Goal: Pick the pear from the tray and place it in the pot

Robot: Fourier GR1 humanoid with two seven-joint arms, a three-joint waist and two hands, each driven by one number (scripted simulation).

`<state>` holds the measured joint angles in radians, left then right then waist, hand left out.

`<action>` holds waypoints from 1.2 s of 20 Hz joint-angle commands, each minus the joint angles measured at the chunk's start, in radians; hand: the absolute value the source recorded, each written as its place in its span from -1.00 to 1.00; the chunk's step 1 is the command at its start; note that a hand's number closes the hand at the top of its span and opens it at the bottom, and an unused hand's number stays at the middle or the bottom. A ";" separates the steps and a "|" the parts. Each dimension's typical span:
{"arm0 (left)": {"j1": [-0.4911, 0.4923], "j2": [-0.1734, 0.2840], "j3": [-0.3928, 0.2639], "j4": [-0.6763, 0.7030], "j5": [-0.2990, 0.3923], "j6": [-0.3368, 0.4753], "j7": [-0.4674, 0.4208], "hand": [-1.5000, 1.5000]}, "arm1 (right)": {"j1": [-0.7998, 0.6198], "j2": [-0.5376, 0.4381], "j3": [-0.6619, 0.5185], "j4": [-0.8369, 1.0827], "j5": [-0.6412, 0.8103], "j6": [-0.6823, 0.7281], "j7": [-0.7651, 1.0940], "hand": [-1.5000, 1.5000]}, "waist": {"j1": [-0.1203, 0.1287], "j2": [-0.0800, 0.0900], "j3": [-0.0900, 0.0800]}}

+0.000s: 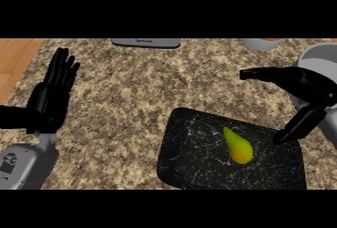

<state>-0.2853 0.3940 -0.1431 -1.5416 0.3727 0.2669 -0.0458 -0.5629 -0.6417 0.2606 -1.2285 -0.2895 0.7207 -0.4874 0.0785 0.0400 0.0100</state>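
Observation:
A yellow-green pear (238,146) lies on a black marbled tray (191,156) at the lower right of the speckled counter. My right hand (299,84) hovers above and to the right of the pear, open, its fingers stretched left and its thumb hanging down over the tray's right edge, apart from the fruit. A grey pot (319,58) stands at the right edge, partly hidden behind that hand. My left hand (52,93) rests open at the left, fingers up.
A grey flat object (146,42) lies at the counter's far edge. A pale round bowl (262,43) shows at the top right. Bare wood (16,58) borders the counter at the upper left.

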 commanded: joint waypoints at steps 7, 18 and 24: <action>-0.065 -0.029 -0.009 0.053 -0.025 0.021 0.007 0.00 | -0.131 -0.107 0.189 0.029 0.311 0.107 -0.298 -1.00 | 0.000 -0.005 -0.004; -0.067 -0.038 -0.012 0.039 -0.042 0.034 0.043 0.00 | -0.204 -0.098 0.442 0.235 0.520 -0.052 -0.484 -1.00 | -0.013 -0.019 -0.007; -0.081 -0.021 0.015 0.063 -0.029 0.001 0.044 0.00 | -0.198 -0.019 0.555 0.309 0.558 -0.158 -0.565 -1.00 | -0.022 -0.021 -0.007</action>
<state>-0.3437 0.3645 -0.1397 -1.4752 0.3385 0.2714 -0.0292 -0.7497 -0.6978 0.7665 -1.0034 0.2382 0.4566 -0.8373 0.0618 0.0218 0.0024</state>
